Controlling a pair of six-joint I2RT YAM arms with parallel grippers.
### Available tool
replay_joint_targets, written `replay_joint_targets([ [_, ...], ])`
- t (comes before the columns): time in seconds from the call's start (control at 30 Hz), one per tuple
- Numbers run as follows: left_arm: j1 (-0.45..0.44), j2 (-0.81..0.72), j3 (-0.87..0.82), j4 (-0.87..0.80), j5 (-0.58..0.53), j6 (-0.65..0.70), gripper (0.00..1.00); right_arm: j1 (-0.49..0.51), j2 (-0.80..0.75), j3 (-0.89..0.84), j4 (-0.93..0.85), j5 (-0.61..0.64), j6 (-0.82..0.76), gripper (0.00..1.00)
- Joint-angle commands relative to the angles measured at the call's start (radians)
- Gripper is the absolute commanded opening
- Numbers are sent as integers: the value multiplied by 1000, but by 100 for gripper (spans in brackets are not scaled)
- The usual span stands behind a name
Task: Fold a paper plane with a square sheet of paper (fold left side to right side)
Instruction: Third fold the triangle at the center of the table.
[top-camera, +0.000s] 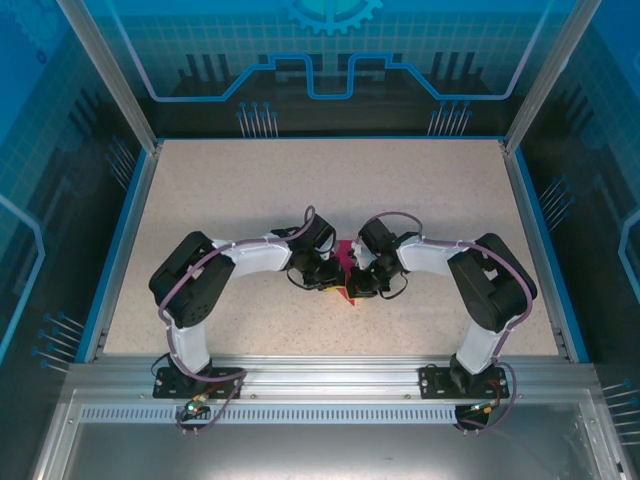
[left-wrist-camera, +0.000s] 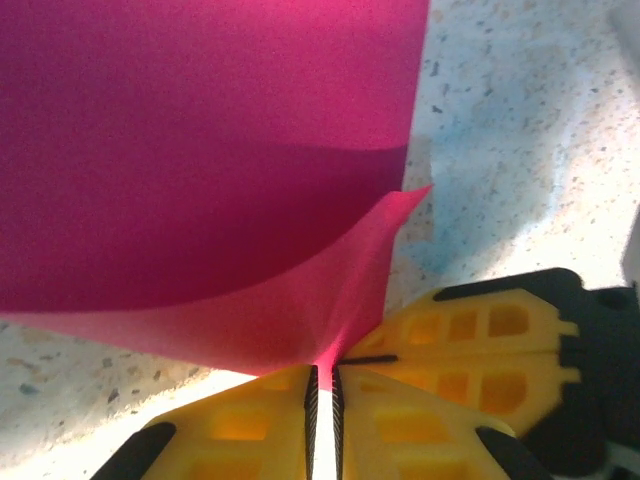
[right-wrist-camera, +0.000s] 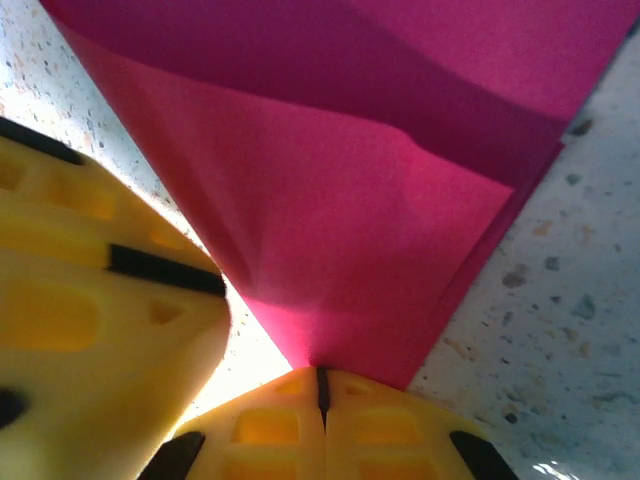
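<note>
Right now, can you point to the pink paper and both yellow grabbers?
pink paper (left-wrist-camera: 200, 140), left wrist view, on its flat upper sheet.
left gripper (left-wrist-camera: 322, 375), left wrist view, at its pinching fingertips.
right gripper (right-wrist-camera: 322, 378), right wrist view, at its pinching fingertips.

Speckled beige bench (top-camera: 330, 190), edged by a blue rim (top-camera: 120, 240) and framed by silver aluminium corner posts (top-camera: 105, 70). Behind it stands a dark blue back panel (top-camera: 330, 70) printed with pale grid lines, a circuit outline and a gear motif. A silver aluminium rail (top-camera: 330, 375) spans the near edge. Lighting is bright, with soft shadows.
</note>
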Motion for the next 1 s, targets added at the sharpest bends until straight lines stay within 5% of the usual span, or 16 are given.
replay_joint_targets([
  [0.0, -8, 37, 21, 5, 16, -23, 17, 8, 68, -40, -75, 148, 15, 3],
  [0.5, 15, 126, 45, -42, -74, 8, 15, 14, 75, -37, -122, 199, 6, 2],
  [0.97, 130, 145, 72, -85, -120, 88, 15, 16, 72, -48, -141, 224, 6, 2],
])
